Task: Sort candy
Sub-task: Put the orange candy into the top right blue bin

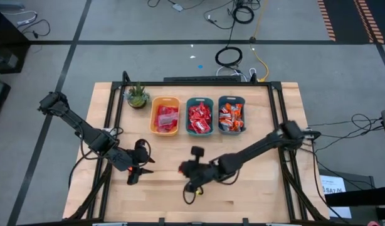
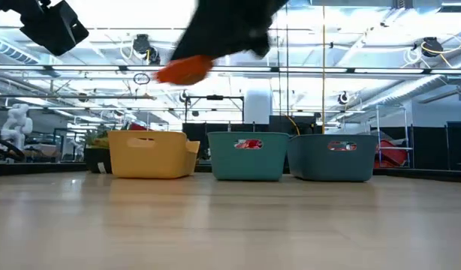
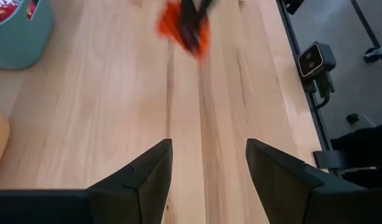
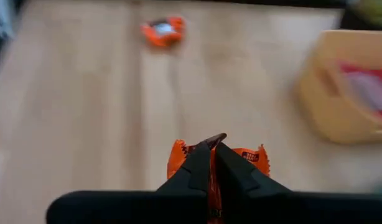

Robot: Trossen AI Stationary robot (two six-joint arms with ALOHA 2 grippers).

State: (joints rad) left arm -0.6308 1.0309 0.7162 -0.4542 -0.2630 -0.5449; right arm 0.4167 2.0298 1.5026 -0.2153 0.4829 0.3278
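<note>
1. The bench [image 1: 242,194] is a pale wooden top, and both arms reach over its near half.
2. At the far side stand three bins in a row: a yellow bin [image 1: 165,115] on the left, a teal bin [image 1: 199,116] in the middle and a second teal bin [image 1: 231,114] on the right. All three already hold candy.
3. A small plant [image 1: 137,95] stands left of the yellow bin.
4. The left gripper [image 1: 135,171] waits over the near left part of the bench, its jaws moderately apart and holding nothing.
5. The right gripper [image 4: 211,163] is near the middle of the bench, its jaws closed on an orange candy [image 4: 253,157], which seems lifted clear of the wood.
6. A second orange candy [image 4: 163,30] lies loose on the bench, apart from the held one.
7. I judge that the step is to carry the held piece to the right teal bin, where the orange wrappers lie. It should travel high enough to pass the rim, and be released only when it is well inside.
</note>
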